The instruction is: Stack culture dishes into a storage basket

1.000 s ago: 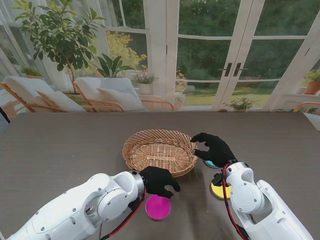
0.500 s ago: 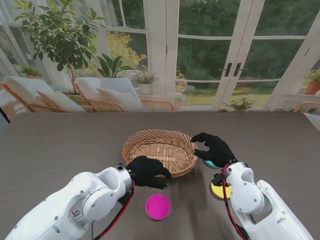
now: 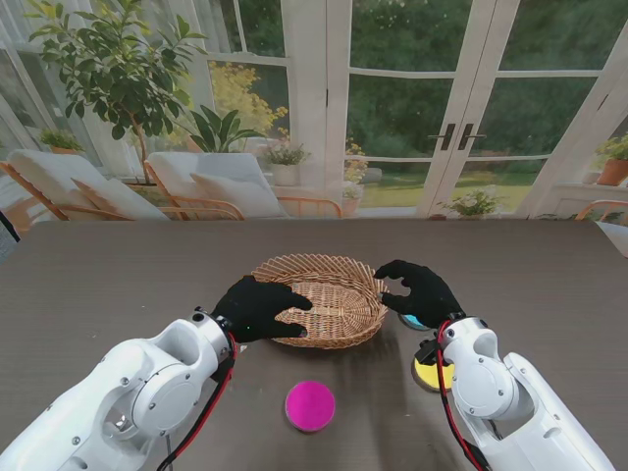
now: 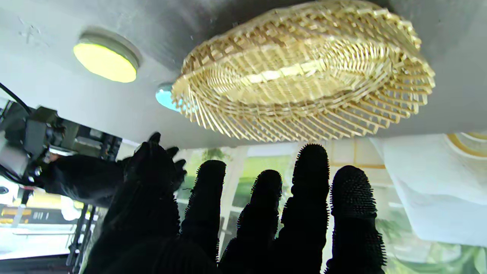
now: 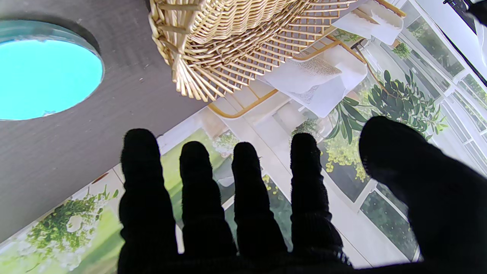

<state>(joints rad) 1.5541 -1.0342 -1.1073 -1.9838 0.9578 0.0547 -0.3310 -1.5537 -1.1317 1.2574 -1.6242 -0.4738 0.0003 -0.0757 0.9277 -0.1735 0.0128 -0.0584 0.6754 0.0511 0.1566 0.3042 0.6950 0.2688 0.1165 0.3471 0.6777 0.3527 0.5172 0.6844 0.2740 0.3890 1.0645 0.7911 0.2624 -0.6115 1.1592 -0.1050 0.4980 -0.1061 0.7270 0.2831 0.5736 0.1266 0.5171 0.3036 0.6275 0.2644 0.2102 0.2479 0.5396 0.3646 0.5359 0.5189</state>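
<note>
An oval wicker basket (image 3: 324, 294) sits mid-table and holds nothing that I can see. My left hand (image 3: 257, 308) hovers over its near left rim, fingers spread, holding nothing. My right hand (image 3: 420, 289) stays open by the basket's right rim, above a cyan dish (image 3: 414, 322) that it partly hides. A yellow dish (image 3: 429, 374) lies nearer to me, half behind my right forearm. The magenta dish (image 3: 310, 405) lies on the table close to me. In the wrist views I see the basket (image 4: 304, 76), yellow dish (image 4: 105, 61) and cyan dish (image 5: 42, 76).
The dark table (image 3: 118, 285) stretches wide to both sides. Glass doors, plants and garden chairs stand beyond its far edge.
My left hand rose away from the magenta dish and moved farther from me and to the left, onto the basket's near left rim. The dish stayed put. The right hand did not move.
</note>
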